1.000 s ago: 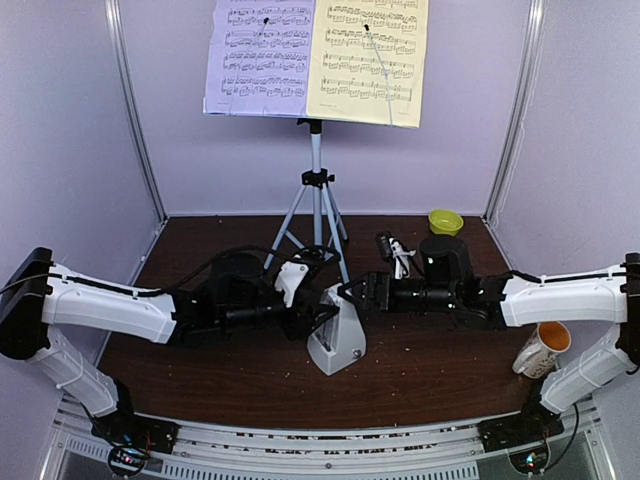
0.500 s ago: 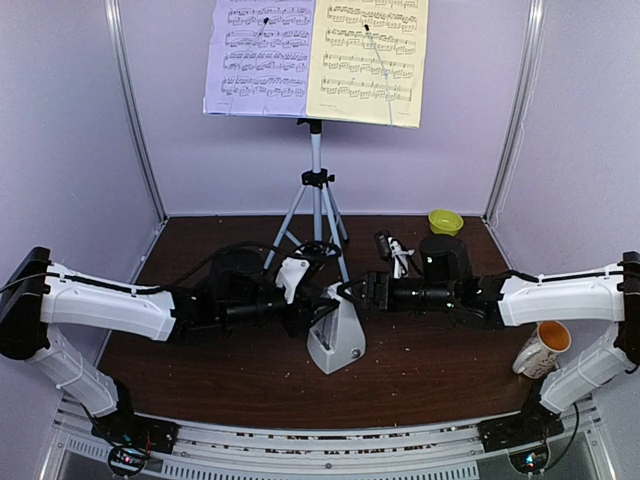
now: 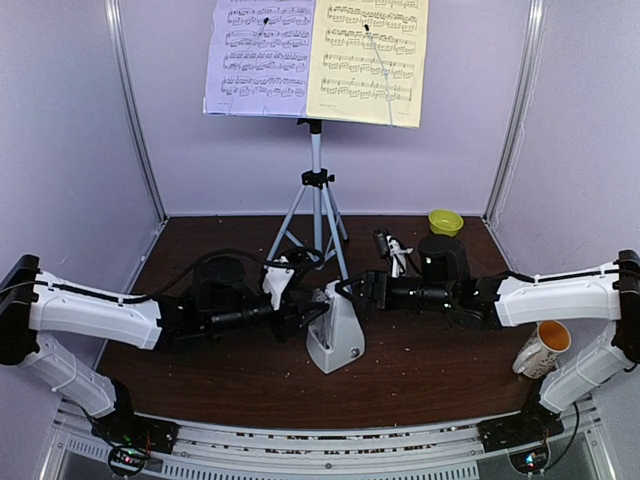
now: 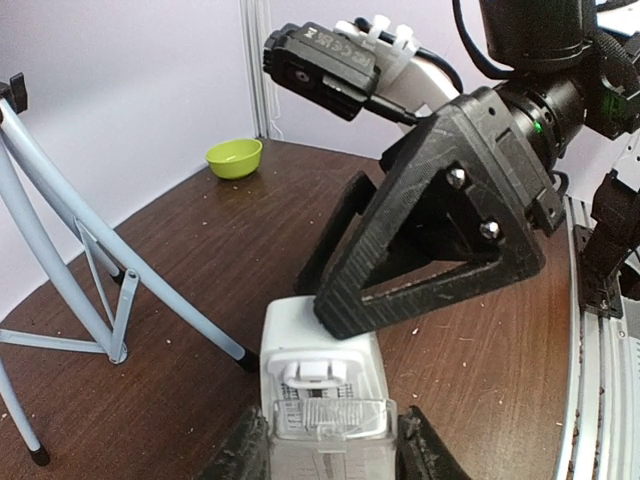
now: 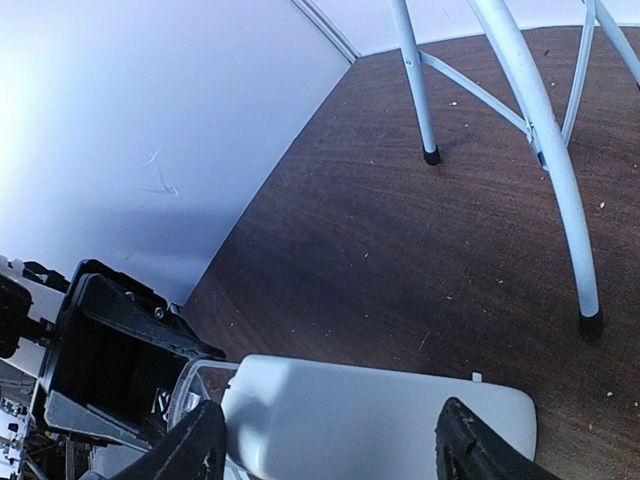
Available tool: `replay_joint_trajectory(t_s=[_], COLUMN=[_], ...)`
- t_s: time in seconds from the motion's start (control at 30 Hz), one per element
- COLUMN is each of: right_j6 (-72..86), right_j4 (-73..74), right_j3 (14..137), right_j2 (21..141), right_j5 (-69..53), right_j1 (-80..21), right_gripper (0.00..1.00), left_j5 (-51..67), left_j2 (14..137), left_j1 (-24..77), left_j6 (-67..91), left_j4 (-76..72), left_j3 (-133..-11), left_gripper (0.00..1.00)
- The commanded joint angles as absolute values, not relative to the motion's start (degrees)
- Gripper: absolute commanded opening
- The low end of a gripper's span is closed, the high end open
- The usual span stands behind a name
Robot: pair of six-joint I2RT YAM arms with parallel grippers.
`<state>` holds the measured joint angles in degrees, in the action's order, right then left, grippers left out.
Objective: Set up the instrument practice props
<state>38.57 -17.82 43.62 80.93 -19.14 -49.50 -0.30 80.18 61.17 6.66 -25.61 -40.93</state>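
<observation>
Metronome, a pale grey pyramid, stands upright on the brown desk just in front of the silver tripod, between the two arms. The lilac page and pale yellow page already sit on the music stand above. From overhead, the left hand meets the metronome's side and the right hand reaches its peak. A mug and a green bowl stand well apart to the right.

In the left wrist view, the left hand has its fingers pressed against both flanks of the metronome's clear cover, clamped on it. A black triangular finger of the right hand rests at the metronome's top edge.

In the right wrist view, the right hand has its fingers spread wide astride the white body, with no firm pinch evident. The tripod's feet are planted near.

The step appears to be pulling the clear cover off the metronome. Done well, one hand would steady it while the other draws straight back, so that neither tips the pyramid nor brushes a tripod leg.
</observation>
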Motion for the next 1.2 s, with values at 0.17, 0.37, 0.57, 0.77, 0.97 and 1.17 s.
replay_joint_trajectory(t_s=[0.17, 0.37, 0.57, 0.77, 0.97, 1.17], right_j6=[34.7, 34.0, 33.7, 33.1, 32.7, 32.7], right_j4=[-6.1, -5.9, -6.6, -6.8, -6.7, -6.7], right_j3=[39.2, 39.9, 40.2, 41.6, 43.1, 45.6], right_j2=[83.0, 80.9, 79.4, 78.5, 77.6, 77.6], right_j5=[-13.8, -14.8, -16.0, -16.9, -17.6, -18.1], right_j1=[-48.9, -49.0, -49.0, -49.0, -49.0, -49.0], right_gripper=[0.71, 0.73, 0.76, 0.80, 0.86, 0.88], left_j5=[-2.8, -6.7, -9.5, -14.6, -10.9, -8.3], left_j2=[76.6, 68.4, 61.6, 66.9, 76.0, 89.3], left_j1=[61.0, 59.9, 54.9, 45.4, 34.9, 27.3], left_j6=[6.8, 8.6, 12.2, 16.9, 16.4, 13.4], left_j4=[-24.1, -14.2, 0.1, 18.0, 24.3, 25.4], left_j3=[-39.5, -39.7, -40.6, -48.6, -56.3, -64.6], left_gripper=[0.05, 0.04, 0.04, 0.06, 0.06, 0.08])
